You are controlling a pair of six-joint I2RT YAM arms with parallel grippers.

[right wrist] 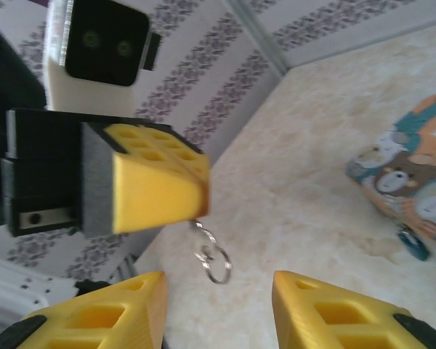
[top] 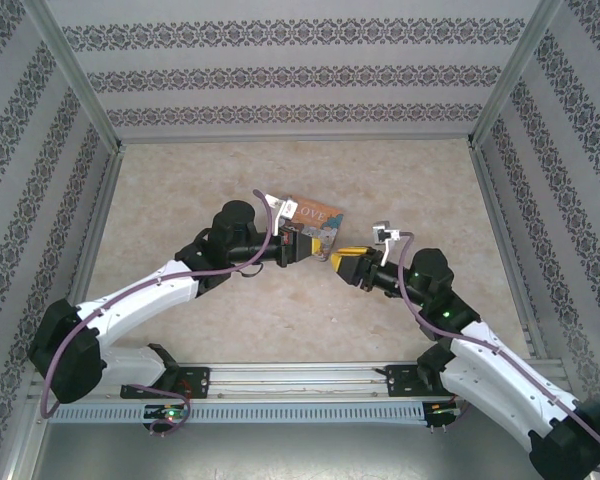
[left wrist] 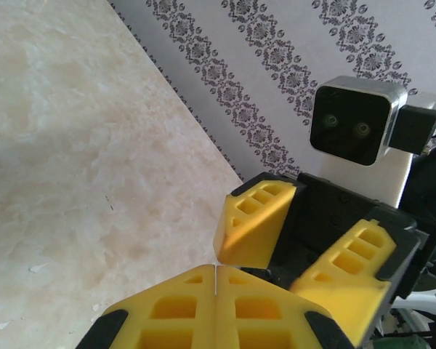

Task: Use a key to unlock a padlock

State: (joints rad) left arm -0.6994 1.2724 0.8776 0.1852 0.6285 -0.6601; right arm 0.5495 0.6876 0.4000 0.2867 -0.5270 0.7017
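A small silver key ring (right wrist: 215, 260) dangles from the tip of my left gripper (right wrist: 198, 190), which is shut on the key; the key's blade is hidden between its fingers. In the left wrist view, the left gripper (left wrist: 216, 267) has its yellow fingers pressed together. My right gripper (right wrist: 218, 282) stands open just in front of the ring, one finger on each side below it. The tiny teal padlock (right wrist: 410, 243) lies on the table against the near edge of the colourful LOVE box (right wrist: 413, 178). From above, the left gripper (top: 316, 245) and the right gripper (top: 340, 263) meet tip to tip beside the box (top: 315, 213).
The beige marbled table (top: 200, 190) is enclosed by patterned walls (top: 290, 70) at the back and both sides. A metal rail (top: 300, 385) with the arm bases runs along the near edge. Open floor lies left and behind the box.
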